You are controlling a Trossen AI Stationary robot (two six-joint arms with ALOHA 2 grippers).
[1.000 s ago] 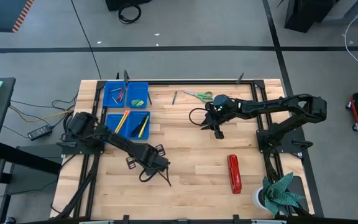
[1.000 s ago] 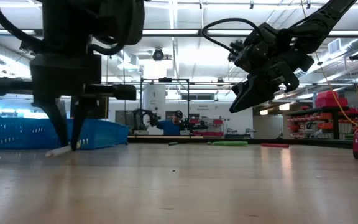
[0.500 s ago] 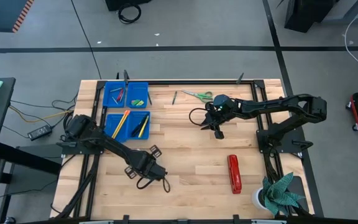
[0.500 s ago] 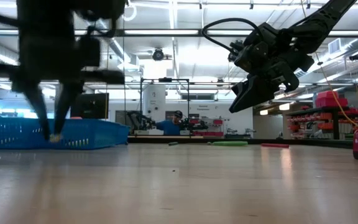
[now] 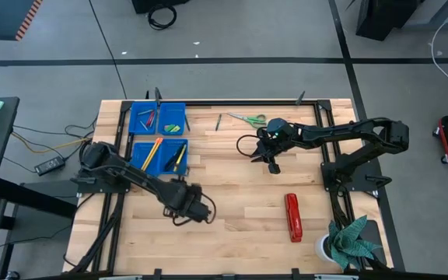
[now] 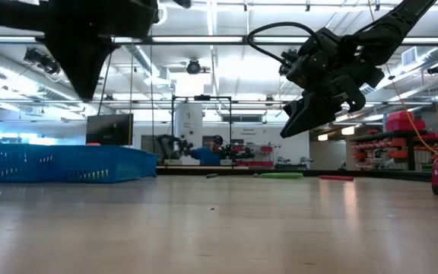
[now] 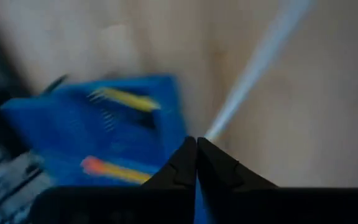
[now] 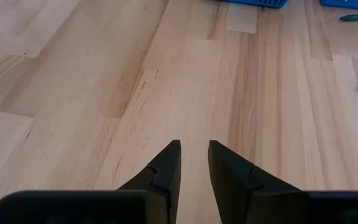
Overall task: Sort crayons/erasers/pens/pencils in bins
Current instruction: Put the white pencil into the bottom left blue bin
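- left hand (image 7: pixel 196 146) pinches a white pencil (image 7: pixel 253 68) above the tabletop (image 5: pixel 239 210), near the bins (image 5: pixel 162 155).
- right hand (image 8: pixel 193 163) hovers part open, empty.

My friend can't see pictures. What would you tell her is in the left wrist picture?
The left gripper is shut on a thin white pencil that sticks out over the wooden table. Beside it sits a blue bin holding a yellow stick and an orange one.
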